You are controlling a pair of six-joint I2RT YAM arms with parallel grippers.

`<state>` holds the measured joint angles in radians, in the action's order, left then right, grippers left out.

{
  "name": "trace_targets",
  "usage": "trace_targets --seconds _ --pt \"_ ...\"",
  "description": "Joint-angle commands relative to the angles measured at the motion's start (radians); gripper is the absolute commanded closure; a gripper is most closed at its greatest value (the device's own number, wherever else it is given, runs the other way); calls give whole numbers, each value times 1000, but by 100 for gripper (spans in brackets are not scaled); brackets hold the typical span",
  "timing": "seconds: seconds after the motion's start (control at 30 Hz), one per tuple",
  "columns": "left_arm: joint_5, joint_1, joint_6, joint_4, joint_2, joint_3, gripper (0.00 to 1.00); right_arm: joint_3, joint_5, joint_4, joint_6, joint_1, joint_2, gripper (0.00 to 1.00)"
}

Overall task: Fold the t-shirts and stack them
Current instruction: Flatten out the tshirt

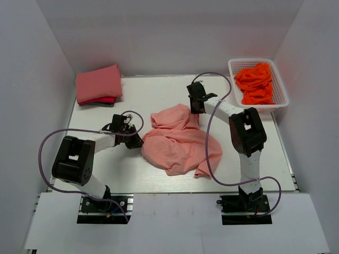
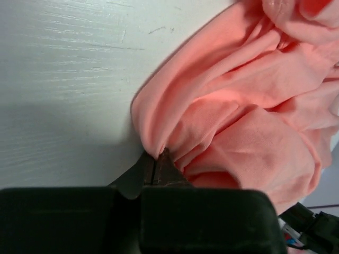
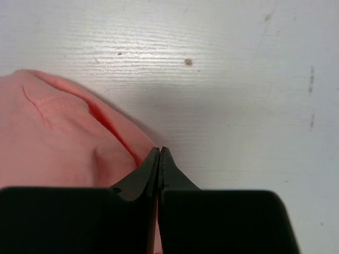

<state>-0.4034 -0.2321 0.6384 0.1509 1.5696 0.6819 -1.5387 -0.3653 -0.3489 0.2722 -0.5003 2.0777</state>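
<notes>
The white bench [image 1: 153, 92] carried everything. At its middle lay the crumpled t-shirt [image 1: 180, 143], the biggest item there: salmon pink, soft and heaped in loose folds, with no sleeve or hem laid out flat. In the far left corner sat the folded t-shirts [image 1: 99, 83], a neat salmon one on top of a deeper rose one, likely placed there as the finished stack, well apart from the working area. At the far right a white basket [image 1: 251, 60] held orange garments [image 1: 257, 83], probably waiting their turn.

The left tool [image 1: 135, 142] was closed tight on the heap's left edge; its wrist view showed cloth gathering into puckers right at the tips [image 2: 159, 159]. The right tool [image 1: 195, 110] was likewise closed, pinching the far edge, a thin sliver of pink showing between its fingers [image 3: 151, 169]. Two grips on opposite sides suggested the shirt was to be lifted or pulled out flat before folding.
</notes>
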Motion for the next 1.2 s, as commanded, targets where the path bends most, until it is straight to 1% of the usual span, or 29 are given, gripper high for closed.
trace_targets --seconds 0.0,0.03,0.07,0.1,0.13,0.2,0.23,0.27,0.3,0.33,0.37,0.47,0.53,0.63,0.77,0.8,0.87,0.9,0.97,1.03,1.07,1.17 --pt "63 -6 -42 22 -75 22 100 15 -63 16 -11 9 -90 100" --pt "118 -6 -42 22 -107 36 100 35 -130 25 -14 12 -120 100" --pt "158 -6 -28 22 -140 51 100 40 -159 28 -34 11 -128 100" --pt "205 -6 -28 22 -172 64 100 54 -184 30 -13 14 -137 100" --pt "315 -6 -14 35 -227 92 100 64 -242 28 -11 25 -165 100" --pt "434 5 12 85 -262 128 100 75 -288 33 -16 46 -183 100" --pt "525 14 24 102 -272 146 100 80 -325 33 -19 52 -197 100" --pt "579 14 24 120 -272 197 100 90 -346 34 -31 58 -215 100" --pt "679 14 24 166 -272 261 100 97 -381 31 -31 78 -231 100" --pt "699 14 15 182 -272 262 100 97 -394 33 -48 86 -237 100" --pt "721 14 6 182 -260 319 100 101 -412 33 -53 101 -264 100" --pt "785 14 -17 182 -224 413 100 117 -425 63 -97 137 -297 100" --pt "843 14 -28 216 -204 494 100 118 -437 74 -120 155 -340 100" --pt "853 14 -72 216 -194 559 100 117 -423 76 -139 189 -410 100" --pt "815 14 -149 164 -256 599 100 126 -342 105 -182 204 -501 100" --pt "792 14 -166 151 -290 599 100 129 -316 111 -188 207 -552 100" --pt "782 14 -189 130 -331 613 100 126 -295 110 -199 204 -590 100" --pt "767 14 -212 130 -376 622 100 123 -281 108 -203 201 -640 100" --pt "730 14 -236 107 -422 633 100 120 -268 113 -221 204 -682 100" --pt "701 2 -276 92 -468 645 100 115 -236 114 -235 203 -766 100" --pt "675 2 -285 78 -512 656 100 114 -215 113 -246 201 -810 100" --pt "617 2 -298 66 -569 676 100 100 -161 106 -264 201 -902 100"
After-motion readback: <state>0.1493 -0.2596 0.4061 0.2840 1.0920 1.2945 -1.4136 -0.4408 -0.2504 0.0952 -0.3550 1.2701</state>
